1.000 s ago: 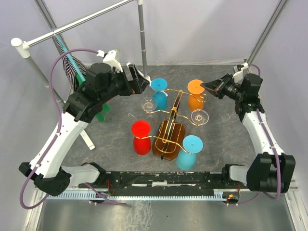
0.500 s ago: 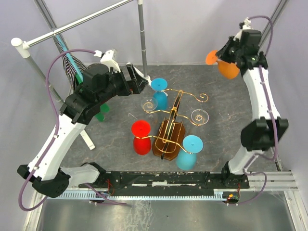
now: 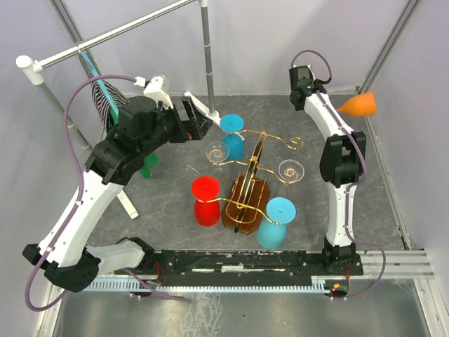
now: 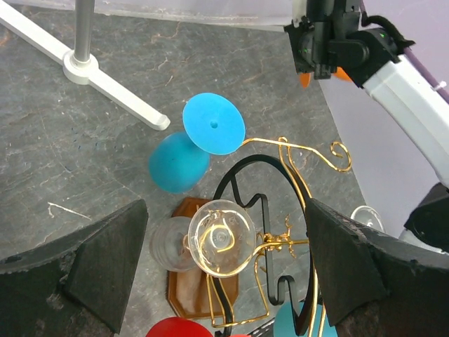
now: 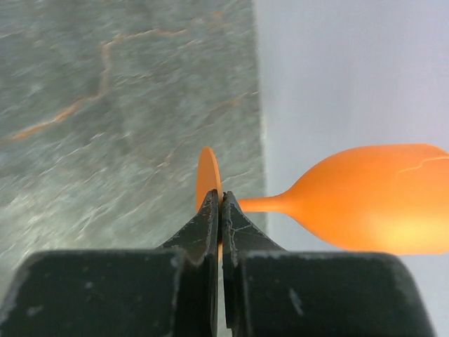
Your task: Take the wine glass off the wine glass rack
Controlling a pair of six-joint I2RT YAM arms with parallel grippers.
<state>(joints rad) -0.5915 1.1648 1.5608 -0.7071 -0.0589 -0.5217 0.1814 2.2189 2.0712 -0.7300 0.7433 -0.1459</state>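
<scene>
The wine glass rack (image 3: 254,167) is gold wire on a brown wooden base (image 3: 245,205), mid-table. A blue glass (image 3: 232,133), two clear glasses (image 3: 217,153) (image 3: 291,170), a red glass (image 3: 205,200) and a light blue glass (image 3: 277,221) hang on it, foot up. The orange wine glass (image 3: 358,105) is off the rack, held sideways in the air at the back right. My right gripper (image 5: 220,200) is shut on its foot disc (image 5: 205,175). My left gripper (image 4: 224,274) hovers open above the near clear glass (image 4: 221,235), touching nothing.
A grey pole frame (image 3: 207,56) with a white foot (image 4: 105,84) stands at the back left, with striped cloth (image 3: 105,95) hanging from it. A small green object (image 3: 149,167) and a white bar (image 3: 128,203) lie left of the rack. Grey walls close in on the right.
My right arm has lifted the orange glass off the rack's back right arm and swung it down and out toward the right wall, tipping it sideways. The left arm has barely moved.
</scene>
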